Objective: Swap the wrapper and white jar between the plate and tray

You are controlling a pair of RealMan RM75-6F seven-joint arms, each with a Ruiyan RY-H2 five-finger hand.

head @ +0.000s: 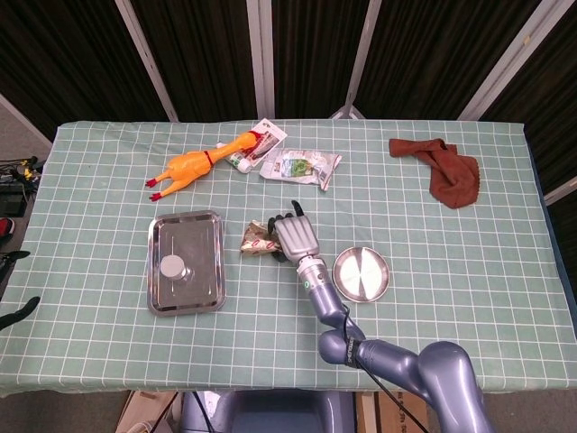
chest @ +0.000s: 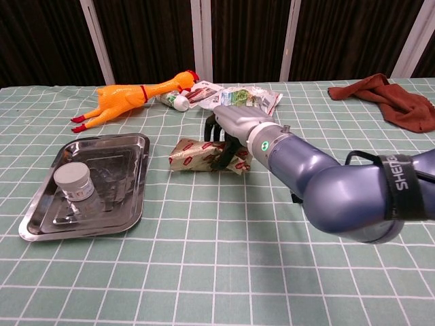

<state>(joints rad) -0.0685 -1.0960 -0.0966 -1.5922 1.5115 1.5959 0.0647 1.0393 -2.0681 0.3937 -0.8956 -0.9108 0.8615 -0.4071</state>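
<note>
The brown and red wrapper (head: 257, 237) (chest: 198, 153) is low over the cloth between the tray and the plate, and looks to touch the table. My right hand (head: 296, 237) (chest: 236, 127) grips its right end with dark fingers curled over it. The white jar (head: 171, 266) (chest: 73, 182) stands upright in the steel tray (head: 209, 236) (chest: 129, 146) to the left. The round steel plate (head: 362, 273) lies bare to the right of the hand; in the chest view my forearm hides it. Only dark fingertips of my left hand (head: 15, 309) show at the left edge.
A yellow rubber chicken (head: 194, 164) (chest: 126, 96), a tube (head: 242, 159) and a clear packet (head: 302, 167) lie along the back. A brown cloth (head: 446, 170) (chest: 387, 98) sits at the back right. The table's front edge is near.
</note>
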